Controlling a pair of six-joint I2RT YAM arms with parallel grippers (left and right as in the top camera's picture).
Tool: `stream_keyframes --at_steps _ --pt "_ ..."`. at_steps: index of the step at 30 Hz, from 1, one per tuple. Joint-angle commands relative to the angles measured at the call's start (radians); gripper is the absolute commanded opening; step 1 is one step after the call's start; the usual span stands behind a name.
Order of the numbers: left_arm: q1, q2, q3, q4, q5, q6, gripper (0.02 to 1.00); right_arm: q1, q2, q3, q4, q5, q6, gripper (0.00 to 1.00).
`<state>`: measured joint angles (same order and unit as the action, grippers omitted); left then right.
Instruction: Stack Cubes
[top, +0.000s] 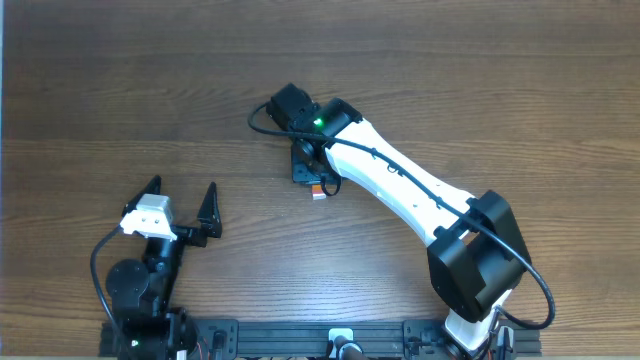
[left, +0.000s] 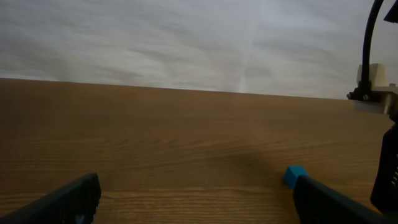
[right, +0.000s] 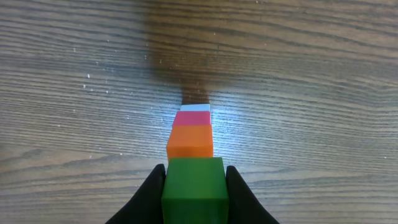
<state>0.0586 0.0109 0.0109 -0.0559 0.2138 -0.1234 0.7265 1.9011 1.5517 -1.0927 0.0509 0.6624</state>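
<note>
Right gripper (right: 194, 200): at frame centre in the top view, fingers pinching the green cube (right: 193, 180) on both sides. Directly under it stand the orange cube (right: 189, 142), the pink cube (right: 193, 117) and the edge of a pale cube (right: 196, 107), in one column on the table (top: 500, 80). Whether green touches orange cannot be determined.

Left gripper (top: 182, 203): lower left, fingers spread, well apart from the column.

Blue cube (left: 294, 175): on the table, lower right of the left wrist view.
</note>
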Motion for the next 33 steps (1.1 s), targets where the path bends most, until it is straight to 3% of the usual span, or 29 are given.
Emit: stream_keyframes --at_steps 1,28,31,33 --pt "0.005 -0.005 -0.005 -0.001 0.013 0.012 0.996 0.006 -0.003 -0.009 0.024 -0.003 0.012 0.012" --pt "0.005 -0.005 -0.005 -0.001 0.014 0.011 0.998 0.008 -0.001 -0.062 0.088 0.010 0.010 0.018" --pt "0.005 -0.005 -0.005 -0.001 0.013 0.011 0.996 0.008 -0.001 -0.062 0.087 0.010 0.010 0.128" --pt "0.005 -0.005 -0.005 -0.001 0.014 0.011 0.998 0.008 -0.001 -0.062 0.087 0.010 0.010 0.318"
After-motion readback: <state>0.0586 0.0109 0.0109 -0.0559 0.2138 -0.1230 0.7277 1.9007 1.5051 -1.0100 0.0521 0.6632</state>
